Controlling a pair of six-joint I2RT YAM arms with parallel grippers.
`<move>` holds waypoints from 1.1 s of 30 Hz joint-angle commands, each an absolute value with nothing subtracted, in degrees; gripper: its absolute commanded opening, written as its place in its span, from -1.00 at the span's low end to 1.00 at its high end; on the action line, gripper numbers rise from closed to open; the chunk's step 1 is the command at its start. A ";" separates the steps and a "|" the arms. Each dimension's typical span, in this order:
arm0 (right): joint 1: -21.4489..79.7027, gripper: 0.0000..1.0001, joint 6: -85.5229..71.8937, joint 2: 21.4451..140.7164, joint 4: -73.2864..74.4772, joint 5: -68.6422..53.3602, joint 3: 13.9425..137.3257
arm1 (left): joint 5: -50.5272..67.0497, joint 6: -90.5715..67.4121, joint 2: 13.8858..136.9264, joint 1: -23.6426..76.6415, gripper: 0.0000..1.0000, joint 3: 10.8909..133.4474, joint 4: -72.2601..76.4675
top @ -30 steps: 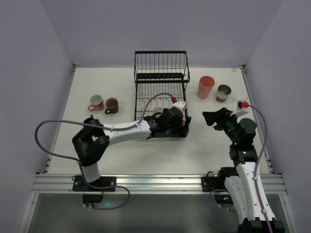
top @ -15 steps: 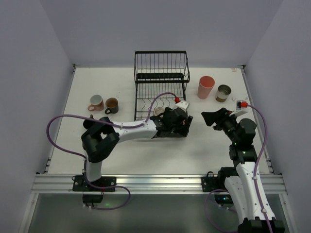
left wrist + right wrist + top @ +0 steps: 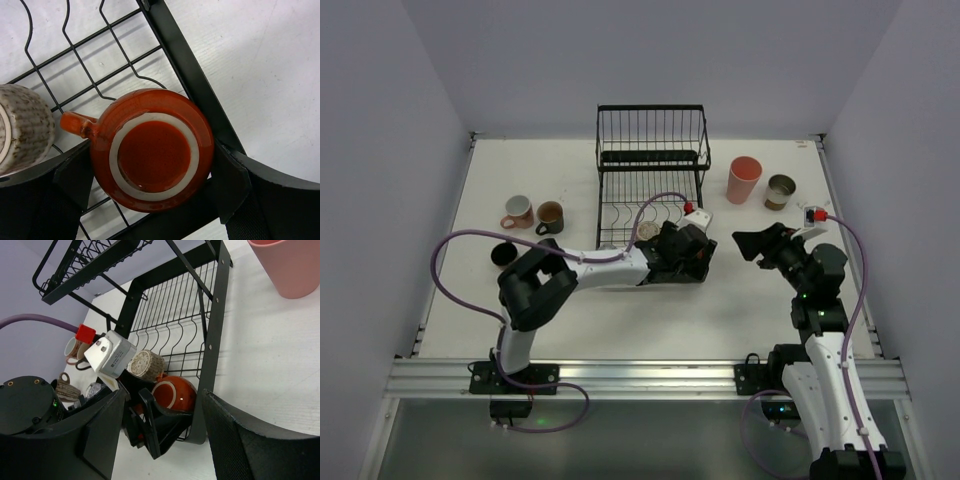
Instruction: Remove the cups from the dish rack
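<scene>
The black wire dish rack point(image 3: 653, 165) stands at the back middle. An orange-red mug point(image 3: 152, 147) lies bottom-up in the front right corner of its lower tray point(image 3: 187, 65). A speckled beige cup point(image 3: 22, 130) lies beside it. My left gripper point(image 3: 685, 250) is at that corner. Its fingers point(image 3: 230, 180) press both sides of the orange-red mug, which still rests on the wires. My right gripper point(image 3: 755, 243) hangs open and empty to the right of the rack. The right wrist view shows the mug point(image 3: 175, 392) and the speckled cup point(image 3: 146, 365).
On the table left of the rack stand a pink mug point(image 3: 518, 211), a brown mug point(image 3: 550, 216) and a black cup point(image 3: 504, 254). Right of the rack stand a tall pink tumbler point(image 3: 744, 179) and a beige-grey cup point(image 3: 780, 190).
My left arm's elbow has swung in and uncovered the black cup. The left gripper has shifted slightly down onto the rack's front corner. The right arm has barely moved.
</scene>
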State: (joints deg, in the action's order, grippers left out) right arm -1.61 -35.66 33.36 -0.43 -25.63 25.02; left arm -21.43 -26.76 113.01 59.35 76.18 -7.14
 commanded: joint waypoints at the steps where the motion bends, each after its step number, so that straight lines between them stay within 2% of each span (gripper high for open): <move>1: -1.67 0.31 -36.82 33.57 -3.34 -27.95 24.70 | -26.01 -25.05 107.85 59.50 0.47 74.89 -1.15; 8: -1.67 0.31 -40.51 34.36 -6.06 -31.90 24.52 | -23.91 -22.59 94.42 59.50 0.29 70.05 7.90; 14: -1.06 0.31 -49.56 34.72 -15.10 -39.62 22.68 | -13.82 -24.17 83.26 59.50 0.15 63.29 16.77; 18: 0.52 0.32 -56.32 34.45 -23.62 -43.32 22.23 | -5.21 -26.10 78.14 59.50 0.13 59.51 21.96; 24: 4.30 0.36 -61.24 32.35 -27.93 -44.03 22.68 | 3.15 -27.59 73.39 59.50 0.12 57.04 24.17; 29: 5.89 0.56 -67.05 32.08 -34.88 -45.35 21.27 | 4.57 -28.56 70.59 59.50 0.11 55.73 24.52; 33: 5.98 0.55 -70.74 31.46 -41.20 -45.88 19.78 | 4.57 -29.27 68.56 59.50 0.10 54.32 25.75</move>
State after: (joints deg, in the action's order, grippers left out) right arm 5.65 -65.01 32.38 -31.18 -43.35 20.16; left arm 3.27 -28.01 71.20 59.35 54.87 19.90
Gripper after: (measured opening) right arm 0.776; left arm 0.899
